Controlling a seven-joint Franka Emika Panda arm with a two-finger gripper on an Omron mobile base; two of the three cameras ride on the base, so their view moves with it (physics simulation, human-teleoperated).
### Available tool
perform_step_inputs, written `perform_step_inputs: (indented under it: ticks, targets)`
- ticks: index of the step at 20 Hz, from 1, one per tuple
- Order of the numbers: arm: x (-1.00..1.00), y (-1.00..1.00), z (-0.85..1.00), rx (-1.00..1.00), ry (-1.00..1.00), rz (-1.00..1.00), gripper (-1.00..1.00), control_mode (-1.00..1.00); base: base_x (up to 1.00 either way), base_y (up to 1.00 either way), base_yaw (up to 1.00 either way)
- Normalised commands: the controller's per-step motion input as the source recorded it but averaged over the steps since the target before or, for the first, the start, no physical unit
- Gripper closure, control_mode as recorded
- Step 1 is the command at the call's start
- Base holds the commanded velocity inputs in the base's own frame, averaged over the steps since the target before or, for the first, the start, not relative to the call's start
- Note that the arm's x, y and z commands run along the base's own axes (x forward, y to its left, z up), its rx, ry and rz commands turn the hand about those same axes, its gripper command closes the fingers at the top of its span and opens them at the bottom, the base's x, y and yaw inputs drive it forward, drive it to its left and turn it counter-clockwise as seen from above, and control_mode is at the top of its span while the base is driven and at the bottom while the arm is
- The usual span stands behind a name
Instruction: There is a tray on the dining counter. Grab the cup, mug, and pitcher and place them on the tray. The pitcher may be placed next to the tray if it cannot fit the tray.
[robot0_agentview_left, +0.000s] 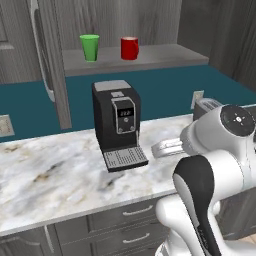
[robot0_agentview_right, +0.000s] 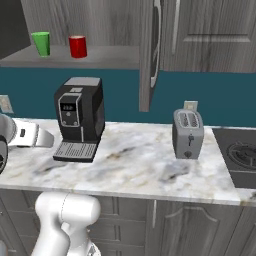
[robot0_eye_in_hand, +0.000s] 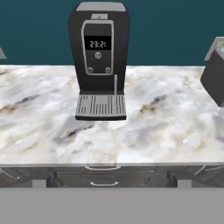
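On shelf above marbled worktop (robot0_agentview_left: 60, 175), left base view: bright green tapered cup (robot0_agentview_left: 90, 47) left of bright red cylindrical mug (robot0_agentview_left: 129, 48), apart, upright, well above black coffee machine (robot0_agentview_left: 117, 125).

Right base view: same pair, cup (robot0_agentview_right: 41, 43), mug (robot0_agentview_right: 77, 46); grey toaster (robot0_agentview_right: 187, 133) on worktop.

Hand view: coffee machine (robot0_eye_in_hand: 99, 59) straight ahead; my jaws spread wide, pinching nothing, both vessels far from them.

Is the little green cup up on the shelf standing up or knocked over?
Standing up. The small green tapered cup sits upright on the grey shelf, its wider rim on top, beside the red cylindrical mug.
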Motion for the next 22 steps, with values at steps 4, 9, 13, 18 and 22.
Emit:
perform_step_inputs:
  ticks: [4, 9, 13, 18, 22]
  targets:
    - [0.0, 0.0, 0.7, 0.09, 0.0, 0.0, -1.0, -1.0, 0.01, 0.0, 0.0]
    - [0.0, 0.0, 1.0, 0.02, -0.07, -0.03, -1.0, -1.0, 0.0, 0.0, 0.0]
    - [0.0, -0.07, 1.0, 0.0, -0.05, -0.01, -1.0, -1.0, 0.0, 0.0, 0.0]
    - [0.0, -0.16, 0.65, 0.0, -0.01, 0.0, -1.0, -1.0, 0.0, 0.0, 0.0]
    - [0.1, -0.5, 0.18, 0.0, -0.01, 0.0, -1.0, -1.0, 0.0, 0.0, 0.0]
